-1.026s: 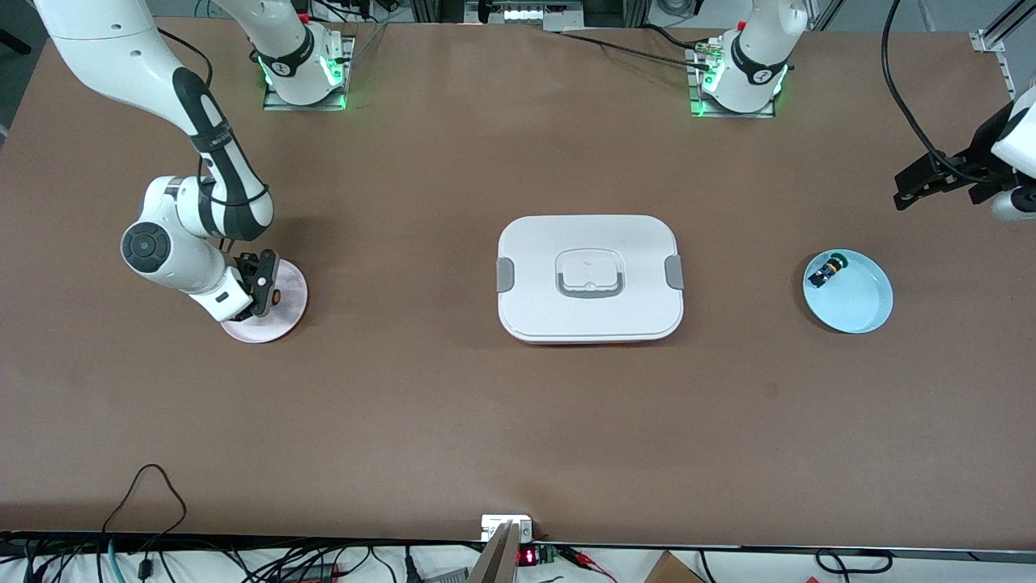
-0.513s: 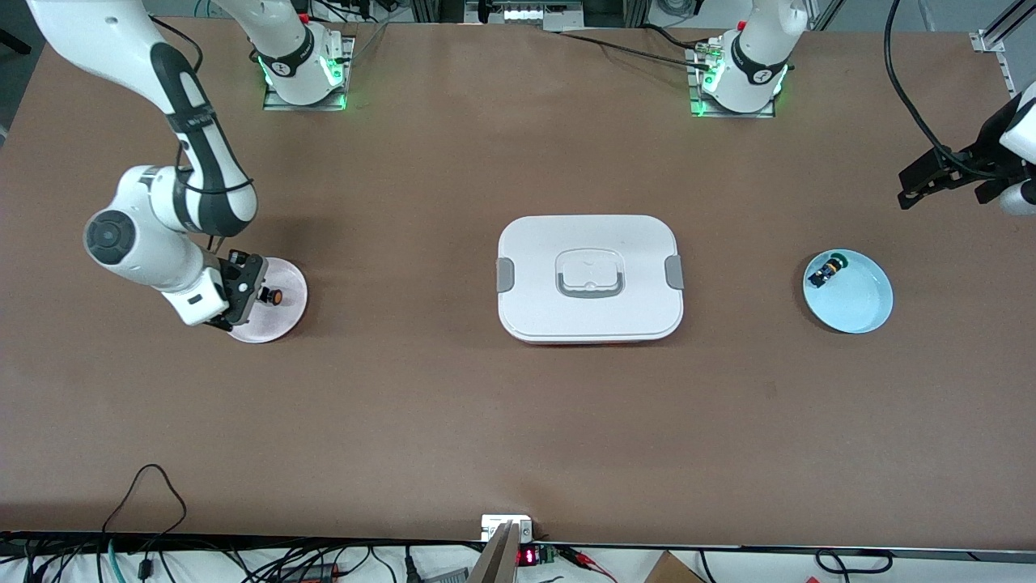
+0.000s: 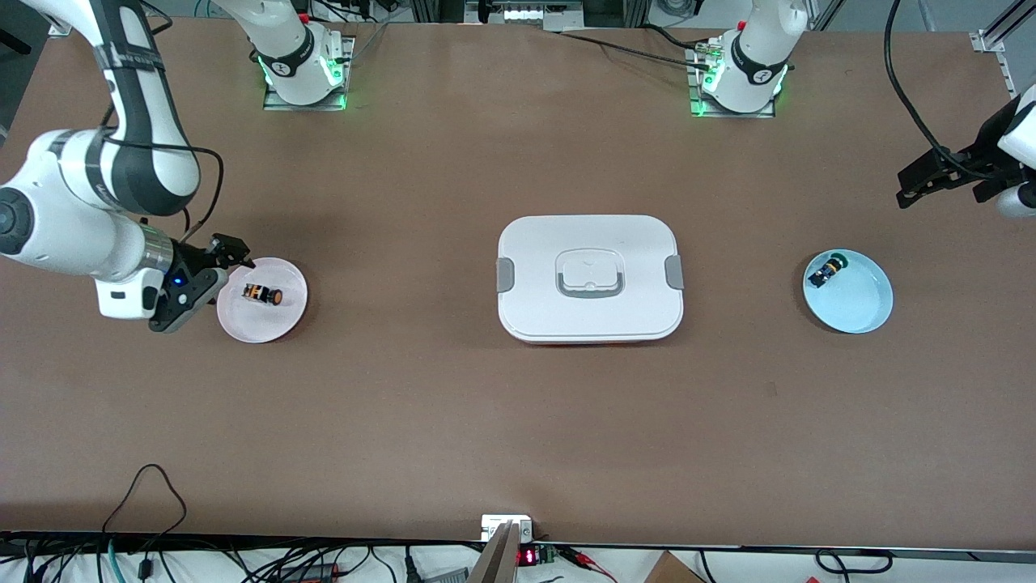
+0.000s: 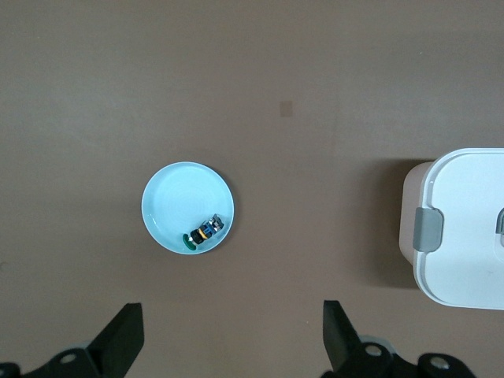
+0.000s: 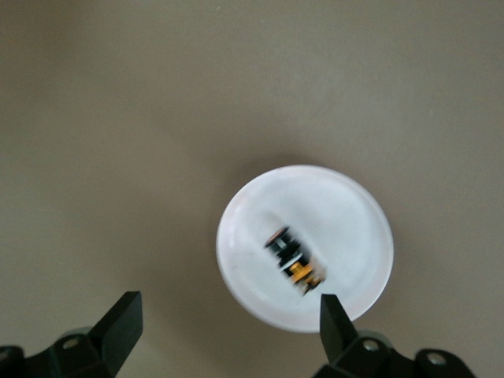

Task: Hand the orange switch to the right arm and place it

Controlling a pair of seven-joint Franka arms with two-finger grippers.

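Note:
The orange switch [image 3: 263,295] lies on its side on a pale pink plate [image 3: 273,324] toward the right arm's end of the table. In the right wrist view the orange switch [image 5: 295,261] shows blurred on the pink plate [image 5: 346,209]. My right gripper [image 3: 214,280] is open beside the plate's rim, apart from the switch and holding nothing. Its fingertips frame bare table and the plate's edge, with the right gripper [image 5: 230,300] empty between them. My left gripper [image 3: 911,188] waits open over the table's edge at the left arm's end, and the left gripper [image 4: 232,307] is empty.
A white lidded container [image 3: 534,243] sits mid-table; its corner [image 4: 465,236] shows in the left wrist view. A light blue plate [image 3: 859,306] toward the left arm's end holds a black-blue switch with a green cap [image 3: 827,269]. The left wrist view shows the blue plate [image 4: 175,203] and the green-capped switch [image 4: 205,231].
My right gripper has opened and left the orange switch on the pink plate, then drawn back off the plate toward the right arm's end. The left gripper has shifted only slightly.

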